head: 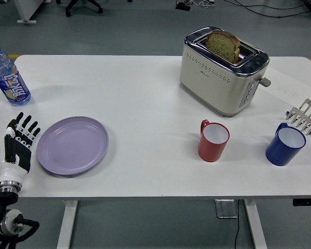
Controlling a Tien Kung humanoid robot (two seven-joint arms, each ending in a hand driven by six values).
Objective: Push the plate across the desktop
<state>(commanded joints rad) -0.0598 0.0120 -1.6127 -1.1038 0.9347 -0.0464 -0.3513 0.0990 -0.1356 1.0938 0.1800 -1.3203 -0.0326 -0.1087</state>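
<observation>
A lavender plate (72, 145) lies flat on the white table (145, 104), near the front left. My left hand (18, 142) rests on the table just left of the plate, fingers straight and pointing away from me, holding nothing. A small gap shows between the hand and the plate's rim. My right arm is out of view.
A water bottle (8, 78) stands at the far left. A cream toaster (223, 70) with a bread slice (224, 45) stands at the back right. A red mug (213, 140), a blue mug (286, 145) and metal tongs (305, 118) are on the right.
</observation>
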